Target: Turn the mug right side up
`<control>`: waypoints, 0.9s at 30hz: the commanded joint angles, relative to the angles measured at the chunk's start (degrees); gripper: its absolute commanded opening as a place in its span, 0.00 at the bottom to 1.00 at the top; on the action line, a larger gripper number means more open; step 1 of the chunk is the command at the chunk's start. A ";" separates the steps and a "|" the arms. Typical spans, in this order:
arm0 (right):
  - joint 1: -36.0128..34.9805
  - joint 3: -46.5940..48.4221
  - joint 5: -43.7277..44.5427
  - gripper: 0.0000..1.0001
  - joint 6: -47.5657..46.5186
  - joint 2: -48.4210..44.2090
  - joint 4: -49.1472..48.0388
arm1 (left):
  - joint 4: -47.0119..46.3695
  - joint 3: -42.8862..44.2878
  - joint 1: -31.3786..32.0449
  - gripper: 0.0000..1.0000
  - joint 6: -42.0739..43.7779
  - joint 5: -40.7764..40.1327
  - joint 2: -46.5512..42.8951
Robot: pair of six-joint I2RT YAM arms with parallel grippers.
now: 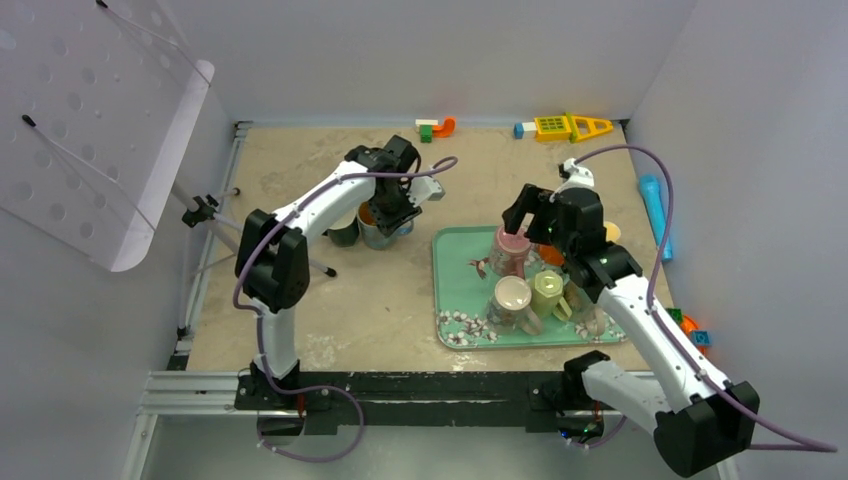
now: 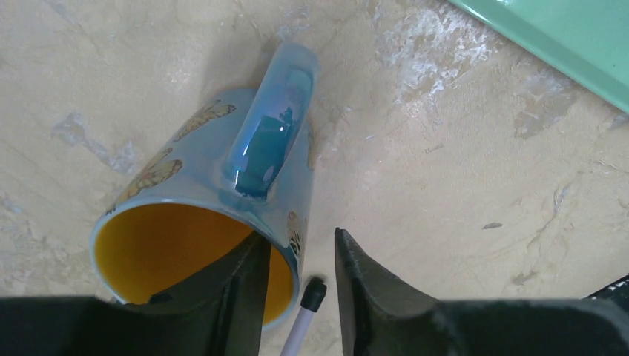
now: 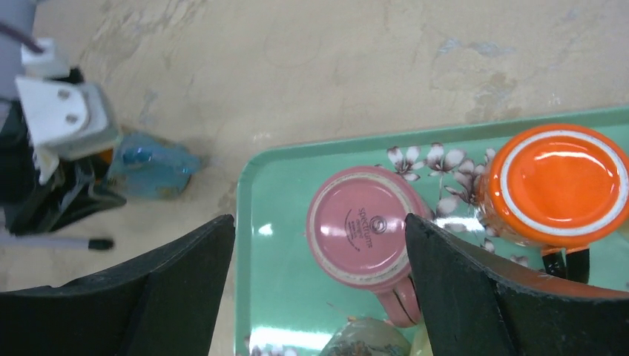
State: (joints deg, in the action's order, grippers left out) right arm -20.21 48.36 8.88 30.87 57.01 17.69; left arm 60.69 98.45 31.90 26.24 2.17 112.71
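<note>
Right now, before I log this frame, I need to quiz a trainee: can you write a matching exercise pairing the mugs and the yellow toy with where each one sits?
Things:
1. blue mug
2. pink mug
3. orange mug
4. yellow toy

Places:
A. by the far wall
B. base up on the tray, between the right gripper fingers in the wrist view
C. on the bare table, yellow inside showing
D. base up on the tray, outside those fingers

Pairs: 1-C, 2-B, 3-D, 4-A
</note>
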 commanded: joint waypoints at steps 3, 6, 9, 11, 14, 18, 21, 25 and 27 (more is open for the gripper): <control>-0.77 7.70 -11.36 0.92 -17.71 -6.11 5.67 | -0.19 0.84 -0.14 0.50 1.02 3.94 -7.52; -1.48 8.77 -14.72 0.95 -28.07 -9.70 7.67 | 1.59 1.41 -0.14 0.53 0.84 4.98 -10.74; -3.15 7.87 -17.48 0.96 -43.69 -13.89 10.71 | 2.87 0.38 -0.25 0.56 0.88 7.00 -16.01; -4.37 7.39 -16.13 0.95 -53.21 -15.36 15.10 | 3.11 -1.87 -0.26 0.58 1.27 8.23 -20.52; -7.35 7.48 -11.67 0.95 -61.93 -15.11 24.93 | 2.53 -7.92 -0.85 0.60 1.74 8.91 -26.95; -15.79 3.74 -8.95 0.97 -70.73 -11.79 40.32 | 0.61 -15.65 -1.64 0.61 2.00 9.09 -34.57; -16.88 1.99 -7.38 0.98 -69.97 -10.66 42.96 | -1.11 -19.17 -1.91 0.61 2.06 9.69 -38.08; -16.86 0.71 -11.78 0.97 -69.17 -8.97 42.15 | -1.84 -20.37 -1.94 0.62 1.82 11.08 -39.93; -16.86 -0.13 -11.50 0.97 -68.70 -7.96 39.94 | -1.63 -20.09 -1.98 0.62 1.59 11.97 -40.14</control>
State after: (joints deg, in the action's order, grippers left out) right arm -36.86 50.63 -1.43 -35.70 47.24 52.80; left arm 61.65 78.15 30.33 27.24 11.20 74.32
